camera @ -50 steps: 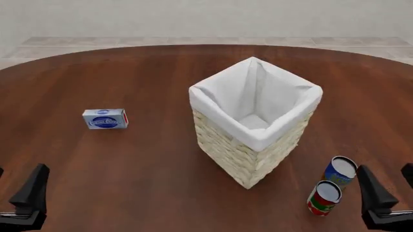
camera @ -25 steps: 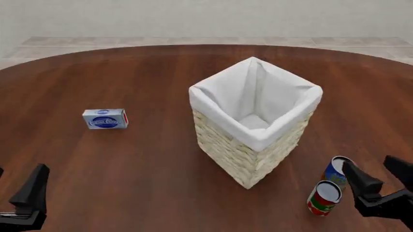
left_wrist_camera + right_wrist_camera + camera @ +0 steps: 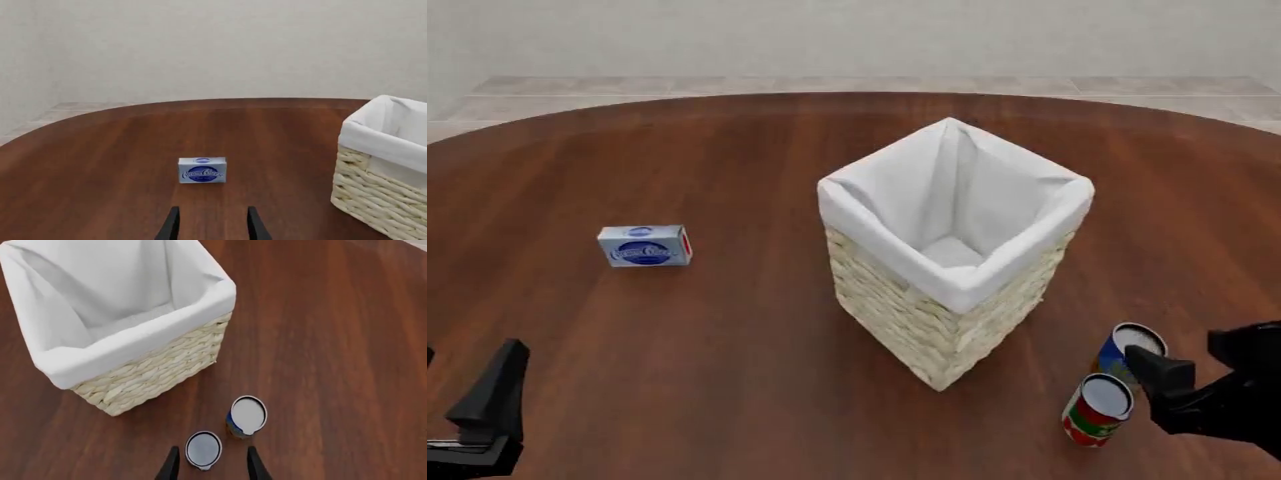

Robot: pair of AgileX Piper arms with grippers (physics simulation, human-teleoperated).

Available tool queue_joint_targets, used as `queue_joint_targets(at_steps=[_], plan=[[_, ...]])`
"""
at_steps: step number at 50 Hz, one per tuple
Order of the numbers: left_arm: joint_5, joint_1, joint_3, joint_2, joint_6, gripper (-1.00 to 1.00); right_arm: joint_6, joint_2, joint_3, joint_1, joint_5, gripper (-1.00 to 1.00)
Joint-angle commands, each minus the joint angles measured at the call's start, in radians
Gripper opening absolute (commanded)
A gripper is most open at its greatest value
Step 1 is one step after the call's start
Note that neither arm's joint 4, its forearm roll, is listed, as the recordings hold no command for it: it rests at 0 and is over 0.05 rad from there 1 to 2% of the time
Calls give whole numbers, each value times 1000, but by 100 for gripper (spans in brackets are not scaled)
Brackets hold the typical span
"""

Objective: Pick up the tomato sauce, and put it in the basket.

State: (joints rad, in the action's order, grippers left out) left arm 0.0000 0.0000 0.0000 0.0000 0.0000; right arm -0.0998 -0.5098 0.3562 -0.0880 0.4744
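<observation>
R tool moved over tomato sauce, spread | L tool spread | 2 cans, 1 basket, 1 box

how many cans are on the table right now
2. The red tomato sauce can stands near the table's front right, under the right gripper. The blue can stands upright just behind it. Nothing shows inside the basket.

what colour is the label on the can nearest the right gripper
Red, with green and white marks, on the tomato sauce; the front view shows it best.

A round wooden worktop carried a basket, a small blue box, a red can and a blue can.
</observation>
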Motion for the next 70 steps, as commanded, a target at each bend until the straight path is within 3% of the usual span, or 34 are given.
queue_joint_targets(at_steps=[1, 7, 16, 34, 45, 70], plan=[[0, 0, 0, 0, 0, 100, -5, -28, 30, 0, 74, 100], [0, 0, 0, 0, 0, 100, -15, -32, 12, 10, 72, 100], [0, 0, 0, 0, 0, 100, 26, -55, -33, -24, 13, 100], [0, 0, 0, 0, 0, 100, 52, -94, -113, -15, -87, 100], [0, 0, 0, 0, 0, 100, 69, -187, -184, -9, -246, 100], [0, 0, 0, 0, 0, 100, 75, -418, -236, -22, -498, 100]])
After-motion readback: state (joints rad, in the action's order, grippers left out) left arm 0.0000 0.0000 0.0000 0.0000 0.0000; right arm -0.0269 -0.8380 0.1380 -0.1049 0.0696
